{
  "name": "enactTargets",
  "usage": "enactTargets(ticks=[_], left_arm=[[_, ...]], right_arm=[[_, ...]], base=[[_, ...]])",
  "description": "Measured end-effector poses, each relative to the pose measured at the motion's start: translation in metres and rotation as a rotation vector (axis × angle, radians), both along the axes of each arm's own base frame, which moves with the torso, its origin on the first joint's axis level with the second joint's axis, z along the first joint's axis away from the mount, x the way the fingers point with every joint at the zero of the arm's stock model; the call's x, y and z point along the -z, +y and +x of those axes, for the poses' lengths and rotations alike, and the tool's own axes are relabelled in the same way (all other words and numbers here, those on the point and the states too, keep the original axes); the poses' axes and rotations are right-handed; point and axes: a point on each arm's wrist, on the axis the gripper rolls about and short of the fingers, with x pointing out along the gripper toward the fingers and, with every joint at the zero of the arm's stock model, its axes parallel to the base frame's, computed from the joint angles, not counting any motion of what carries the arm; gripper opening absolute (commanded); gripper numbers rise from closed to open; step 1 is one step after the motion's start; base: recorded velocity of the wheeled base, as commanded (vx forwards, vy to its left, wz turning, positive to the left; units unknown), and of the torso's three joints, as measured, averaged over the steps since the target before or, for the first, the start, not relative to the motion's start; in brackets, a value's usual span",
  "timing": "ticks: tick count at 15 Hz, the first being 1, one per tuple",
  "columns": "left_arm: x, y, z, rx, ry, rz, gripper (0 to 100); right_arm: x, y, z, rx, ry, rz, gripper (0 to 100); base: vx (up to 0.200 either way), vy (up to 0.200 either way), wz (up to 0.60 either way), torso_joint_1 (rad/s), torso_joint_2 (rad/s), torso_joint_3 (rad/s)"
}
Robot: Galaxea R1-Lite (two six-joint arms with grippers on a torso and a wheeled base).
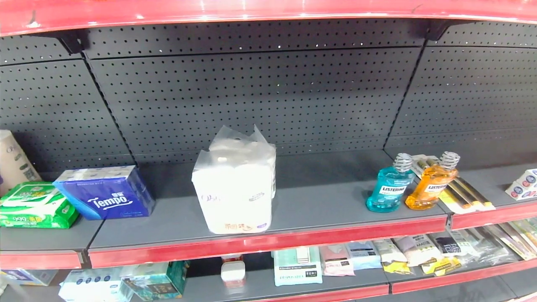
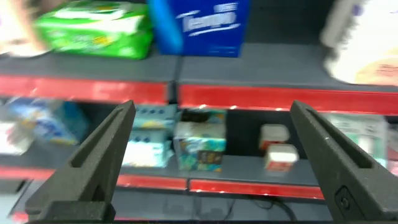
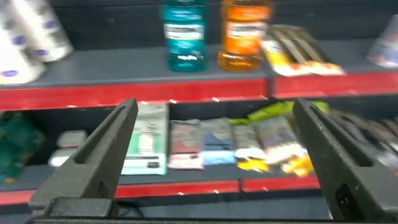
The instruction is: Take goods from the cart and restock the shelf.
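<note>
left gripper point(image 2: 211, 107) spread wide, empty, facing blue tissue pack point(image 2: 208, 25); right gripper point(image 3: 216, 102) likewise spread, empty, facing teal mouthwash bottle point(image 3: 185, 37) just beside orange mouthwash bottle point(image 3: 244, 37) on shelf point(image 3: 106, 62).

toilet-roll pack point(image 1: 233, 188): white, upright | shelf point(image 1: 327, 201): grey, red-edged | pack mid-shelf, near front

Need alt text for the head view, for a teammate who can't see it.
A white toilet-roll pack stands centred on the grey shelf; blue tissue pack and green pack at left, blue bottle and orange bottle at right.
</note>
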Motion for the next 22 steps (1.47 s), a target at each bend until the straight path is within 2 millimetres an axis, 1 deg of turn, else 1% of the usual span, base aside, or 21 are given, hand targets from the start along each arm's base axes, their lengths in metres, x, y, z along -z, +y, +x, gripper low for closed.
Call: enactTargets(ticks=[7,11,22], left_arm=[[0.0000,0.0000,0.0000,0.000,0.000,0.001,100],[0.0000,0.0000,0.0000,0.000,0.000,0.001,100],[0.0000,0.0000,0.0000,-0.001,0.000,-0.002,100]], right_arm=[[0.0001,0.0000,0.0000,-0.001,0.000,0.000,100],[0.0001,0.0000,0.0000,0.000,0.000,-0.001,100],[0.0001,0.0000,0.0000,0.001,0.000,0.001,100]], base=[[0.000,0.000,0.00,0.000,0.00,0.000],[0.000,0.000,0.60,0.000,0.00,0.001],[0.000,0.000,0.00,0.000,0.00,0.000]])
